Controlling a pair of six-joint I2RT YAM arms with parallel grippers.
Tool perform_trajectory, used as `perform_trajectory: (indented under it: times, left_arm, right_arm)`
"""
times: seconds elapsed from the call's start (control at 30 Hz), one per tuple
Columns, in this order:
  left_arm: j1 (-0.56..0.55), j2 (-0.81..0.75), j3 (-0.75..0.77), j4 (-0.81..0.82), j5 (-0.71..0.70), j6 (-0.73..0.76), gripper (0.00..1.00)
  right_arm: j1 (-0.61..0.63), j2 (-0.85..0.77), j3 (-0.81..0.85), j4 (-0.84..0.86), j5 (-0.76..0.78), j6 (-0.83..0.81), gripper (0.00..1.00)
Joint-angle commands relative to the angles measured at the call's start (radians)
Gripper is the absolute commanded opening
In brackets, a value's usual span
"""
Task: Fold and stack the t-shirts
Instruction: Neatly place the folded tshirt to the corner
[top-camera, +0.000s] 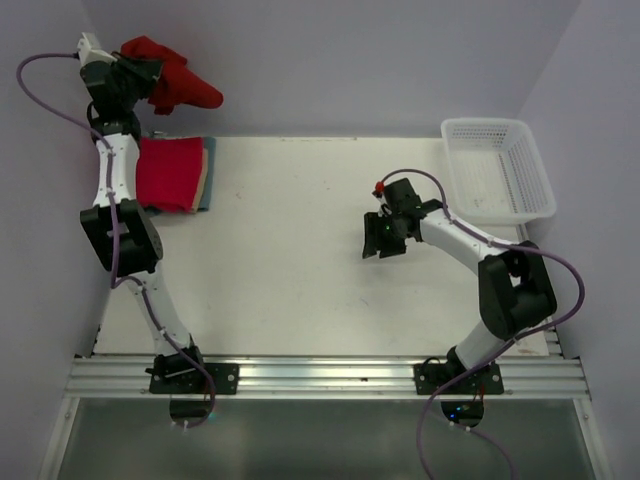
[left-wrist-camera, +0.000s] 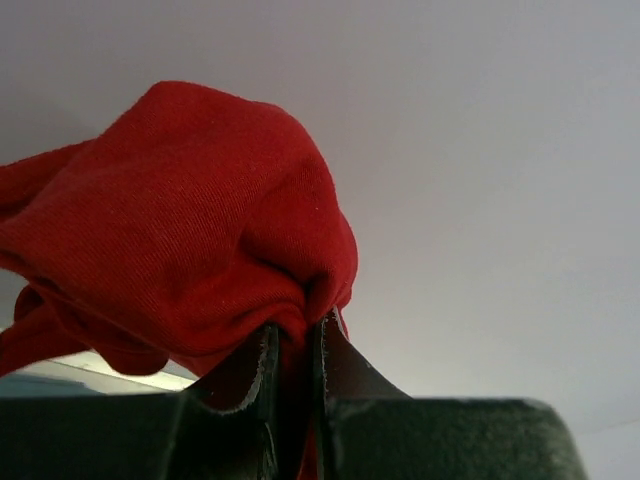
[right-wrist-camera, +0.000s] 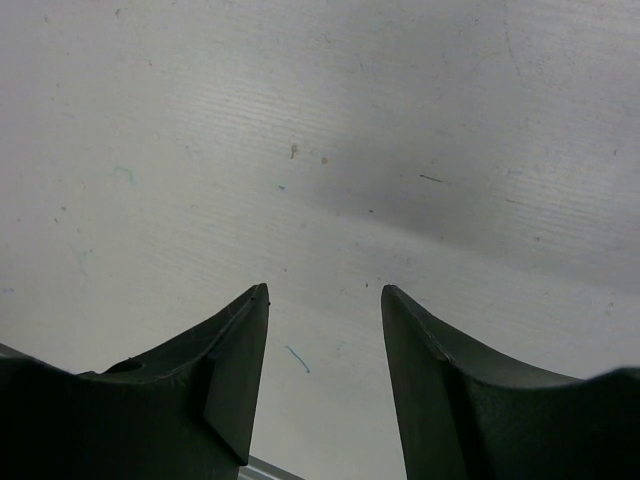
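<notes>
Left gripper (top-camera: 138, 73) is clamped narrow on the dark crimson t-shirt (top-camera: 178, 82), lifted in the air over the table's far-left corner against the pale wall. In the left wrist view the left gripper (left-wrist-camera: 297, 335) has its black jaws nearly together with a pinch of the dark crimson t-shirt (left-wrist-camera: 190, 220) between them. The cloth is a soft matte knit with a fine weave, bunched into a rounded lump with deep folds, and it sags to the left. From above it reads as a crumpled wad with a tapering lobe pointing right. The pinkish-red t-shirt (top-camera: 166, 174) lies folded flat as a neat rectangle at the left edge of the table (top-camera: 300, 285), partly under the left arm. It is brighter than the held one, smooth, with straight edges. Under it a strip of the blue-grey t-shirt (top-camera: 210, 172) shows along the right side, also folded flat. Right gripper (top-camera: 376, 238) hangs over bare table right of centre, well apart from the shirts, jaws spread and holding nothing. In the right wrist view the right gripper (right-wrist-camera: 325, 295) shows two dark, matte, wedge-shaped fingers with a clear gap over the white, faintly scuffed and speckled surface. A white plastic mesh basket (top-camera: 520, 150), rectangular with lattice walls, sits at the far-right corner. A ribbed aluminium rail (top-camera: 330, 375) runs along the near edge. Thin purple cables (top-camera: 45, 95) loop off both arms.
</notes>
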Motion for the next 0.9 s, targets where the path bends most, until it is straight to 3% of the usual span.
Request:
perform_trajectory:
  times: [0.0, 0.07, 0.3, 0.4, 0.53, 0.87]
  left_arm:
    - [0.057, 0.052, 0.155, -0.013, 0.056, -0.013, 0.00]
    - [0.079, 0.029, 0.136, -0.041, 0.048, 0.001, 0.00]
    - [0.128, -0.257, -0.521, 0.079, -0.104, 0.030, 0.00]
    - [0.131, -0.405, -0.712, 0.107, -0.182, 0.033, 0.00]
    - [0.129, -0.563, -0.832, 0.097, -0.245, 0.033, 0.00]
    - [0.129, -0.623, -1.018, 0.097, -0.300, -0.050, 0.00]
  right_arm:
    - [-0.003, 0.021, 0.032, -0.038, 0.035, -0.022, 0.53]
    - [-0.003, 0.040, 0.044, -0.042, 0.038, -0.024, 0.52]
    - [-0.003, 0.058, 0.072, -0.045, 0.016, -0.027, 0.51]
    - [-0.003, 0.064, 0.075, -0.041, 0.004, -0.028, 0.51]
    - [-0.001, 0.045, 0.052, -0.025, -0.005, -0.022, 0.51]
    - [-0.003, 0.000, 0.026, -0.008, -0.023, -0.013, 0.51]
